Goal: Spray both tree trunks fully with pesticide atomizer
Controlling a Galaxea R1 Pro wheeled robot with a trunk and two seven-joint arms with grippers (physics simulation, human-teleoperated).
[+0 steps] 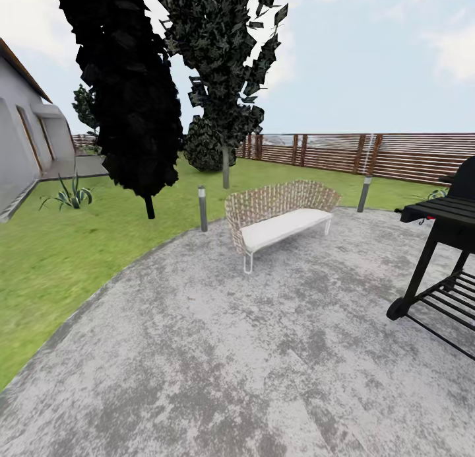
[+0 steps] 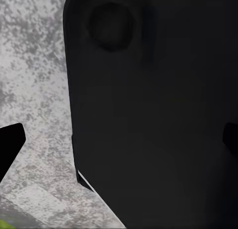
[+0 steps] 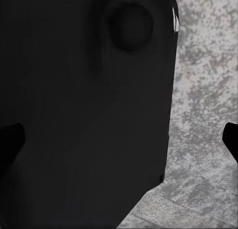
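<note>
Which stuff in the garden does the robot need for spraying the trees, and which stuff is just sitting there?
For the job:
- near tree on the lawn
- far tree and its tree trunk

Just sitting there:
- wicker bench
- black grill
- lamp posts
- wooden fence
- round bush
- house
- spiky plant

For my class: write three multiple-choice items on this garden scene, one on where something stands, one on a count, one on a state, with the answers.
1. Where does the wicker bench stand?
A. on the lawn
B. on the grey paving
C. against the fence

2. How many short grey lamp posts edge the paving?
A. two
B. four
C. none

3. The bench seat is:
A. occupied
B. overturned
C. bare

Answers:
1 B, its legs rest on the paving.
2 A, one post left of the bench, another right.
3 C, nothing lies on the white cushion.
</note>
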